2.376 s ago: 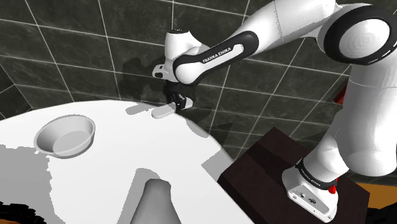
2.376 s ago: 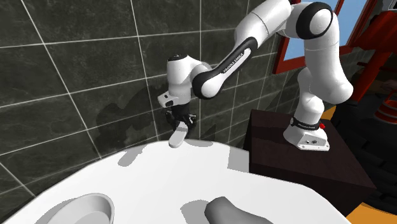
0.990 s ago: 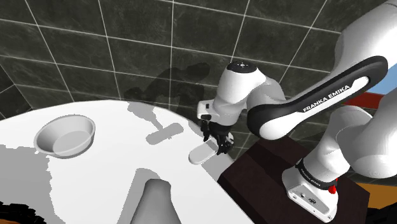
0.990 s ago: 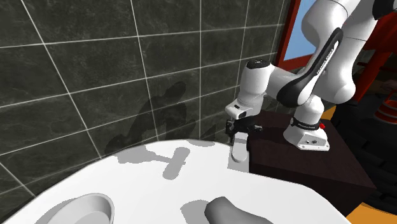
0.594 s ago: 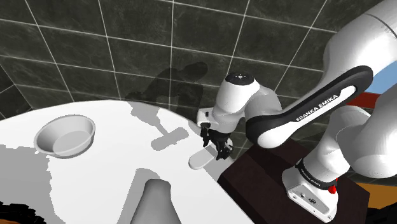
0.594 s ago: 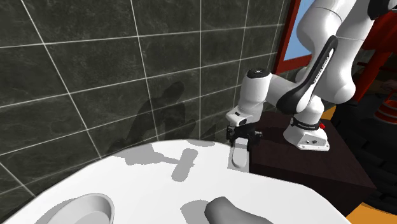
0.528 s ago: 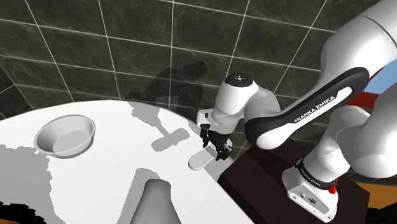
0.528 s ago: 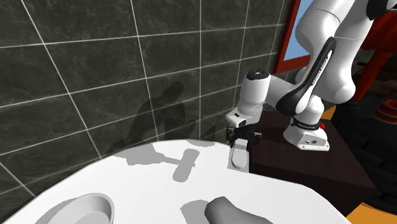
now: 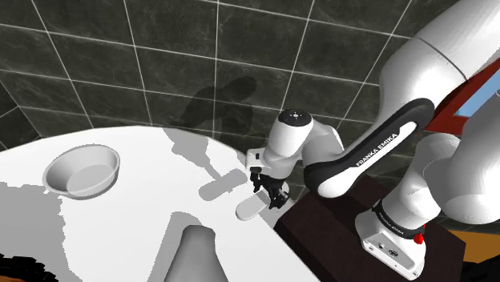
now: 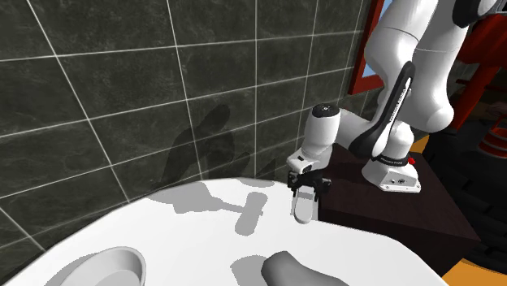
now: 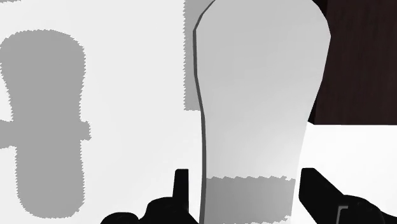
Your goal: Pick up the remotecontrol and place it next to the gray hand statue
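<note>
grips a pale remotecontrol (image 9: 250, 208) in the black tool (image 9: 271, 195), low over the white counter (image 9: 144, 210), dark stand (image 9: 327, 212) beside.

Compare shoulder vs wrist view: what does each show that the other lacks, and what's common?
Shoulder view adds: the bowl, the grey hand statue, the tiled wall and the white arm. Wrist view adds: the grip close up, with the black fingers on either side of the near end of the remote control. Shared: remote control, gripper, its shadow, white table, dark stand.
</note>
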Controlling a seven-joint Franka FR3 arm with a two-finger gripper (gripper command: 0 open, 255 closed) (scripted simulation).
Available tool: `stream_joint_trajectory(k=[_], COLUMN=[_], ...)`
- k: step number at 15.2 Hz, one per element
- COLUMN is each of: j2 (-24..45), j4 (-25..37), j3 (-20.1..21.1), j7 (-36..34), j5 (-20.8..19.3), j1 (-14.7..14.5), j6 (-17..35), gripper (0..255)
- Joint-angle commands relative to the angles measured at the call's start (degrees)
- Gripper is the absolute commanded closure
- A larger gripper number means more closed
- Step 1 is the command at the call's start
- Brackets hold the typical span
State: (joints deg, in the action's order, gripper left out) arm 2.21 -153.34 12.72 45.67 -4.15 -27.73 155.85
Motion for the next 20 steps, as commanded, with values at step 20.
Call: stream_joint_trajectory(k=[20], j2=[21.25], j4=[4.02], j3=[-10.0], j7=[-11.44], j5=[-14.43], j1=[-7.02], j6=[17.07], gripper=[255])
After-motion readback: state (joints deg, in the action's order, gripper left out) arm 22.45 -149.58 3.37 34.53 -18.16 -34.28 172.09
